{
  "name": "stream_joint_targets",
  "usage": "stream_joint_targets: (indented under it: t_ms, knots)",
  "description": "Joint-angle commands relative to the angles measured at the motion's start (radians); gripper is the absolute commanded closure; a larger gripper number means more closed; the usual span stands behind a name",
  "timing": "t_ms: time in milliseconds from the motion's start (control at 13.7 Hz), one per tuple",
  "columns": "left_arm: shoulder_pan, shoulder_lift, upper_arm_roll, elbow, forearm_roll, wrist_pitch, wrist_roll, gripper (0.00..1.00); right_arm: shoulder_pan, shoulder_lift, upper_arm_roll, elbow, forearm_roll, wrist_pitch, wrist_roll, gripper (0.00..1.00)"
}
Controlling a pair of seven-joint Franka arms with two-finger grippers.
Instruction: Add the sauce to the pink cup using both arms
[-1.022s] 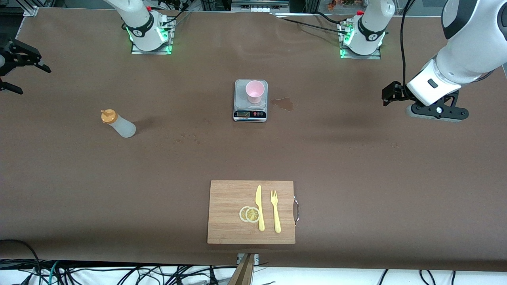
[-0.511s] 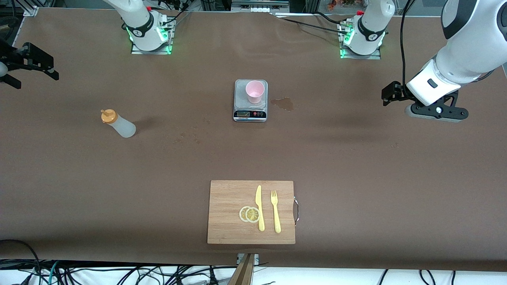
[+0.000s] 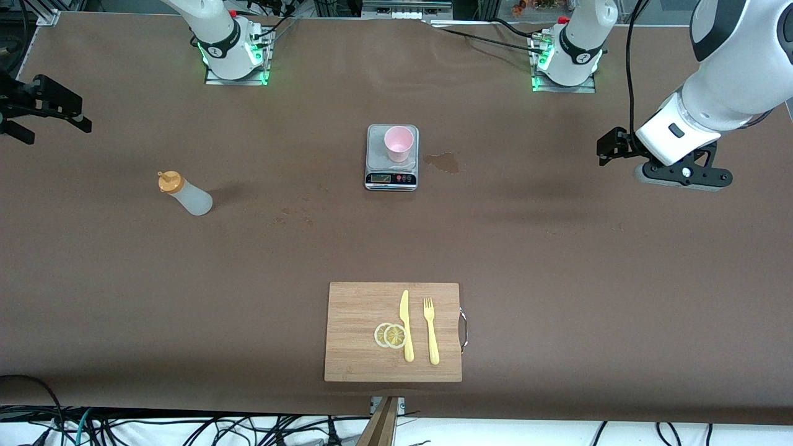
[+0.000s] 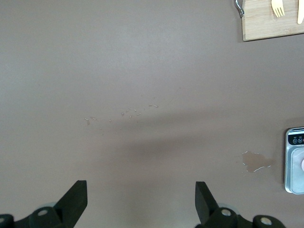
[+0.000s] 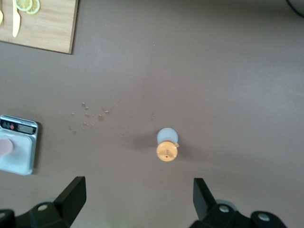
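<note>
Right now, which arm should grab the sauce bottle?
Probably the right arm: its open claw is up at the sauce bottle's end of the table. The left claw, also open, waits at the other end.

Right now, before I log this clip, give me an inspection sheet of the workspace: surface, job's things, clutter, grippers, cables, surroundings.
Surface: brown table; a wet stain beside the scale, faint specks nearby.
Job's things: sauce bottle upright toward the right arm's end, untouched; pink cup upright on the grey scale.
Clutter: cutting board, nearer the front camera than the scale, carrying lemon slices, a yellow knife and a yellow fork.
Grippers: right gripper open, over bare table near the sauce bottle; left gripper open, over bare table at the left arm's end.
Cables: bundles below the table's front edge; leads by the arm bases.
Surroundings: a wooden post at the table's front edge; a frame with small items beyond the far edge.
</note>
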Motion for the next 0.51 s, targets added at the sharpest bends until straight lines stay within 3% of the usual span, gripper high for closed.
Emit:
stream_joint_targets:
  t_ms: [0, 438]
  knots:
    - [0.0, 0.014, 0.001, 0.032, -0.021, -0.022, 0.015, 0.0, -0.003, 0.004, 0.046, 0.024, 0.011, -0.016, 0.121, 0.0]
    - [0.0, 0.016, 0.0, 0.032, -0.021, -0.027, 0.015, 0.0, -0.004, 0.007, 0.04, 0.024, 0.016, -0.015, 0.088, 0.0]
